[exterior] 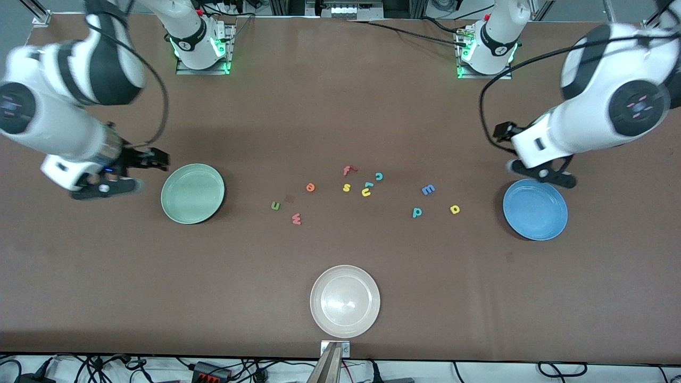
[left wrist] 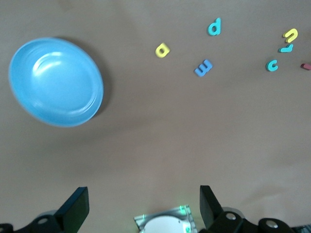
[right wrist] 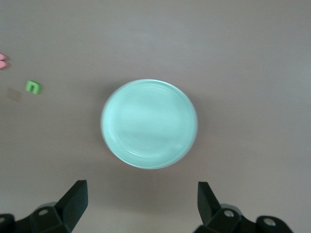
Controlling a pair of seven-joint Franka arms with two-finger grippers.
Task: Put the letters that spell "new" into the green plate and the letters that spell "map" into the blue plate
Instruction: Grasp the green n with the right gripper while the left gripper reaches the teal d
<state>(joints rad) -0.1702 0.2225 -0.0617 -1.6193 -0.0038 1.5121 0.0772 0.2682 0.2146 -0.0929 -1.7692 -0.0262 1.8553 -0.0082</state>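
The green plate (exterior: pixel 192 193) (right wrist: pixel 149 124) lies toward the right arm's end and holds nothing. The blue plate (exterior: pixel 535 209) (left wrist: pixel 56 82) lies toward the left arm's end, also bare. Between them on the table lie the green "n" (exterior: pixel 275 206) (right wrist: pixel 33 87), orange "e" (exterior: pixel 310 187), salmon "w" (exterior: pixel 296 218), blue "m" (exterior: pixel 428 189) (left wrist: pixel 203 67), yellow "a" (exterior: pixel 454 209) (left wrist: pixel 162 50) and teal "p" (exterior: pixel 417 212) (left wrist: pixel 214 26). My right gripper (exterior: pixel 106 187) (right wrist: pixel 142 199) hangs open beside the green plate. Over the table by the blue plate's rim my left gripper (exterior: pixel 542 173) (left wrist: pixel 144 204) is open and holds nothing.
Other loose letters sit mid-table: red "f" (exterior: pixel 348 170), yellow "s" (exterior: pixel 347 187), yellow "u" (exterior: pixel 366 192), teal "l" (exterior: pixel 368 184) and teal "c" (exterior: pixel 379 176). A whitish-beige plate (exterior: pixel 345 301) lies near the table's front edge.
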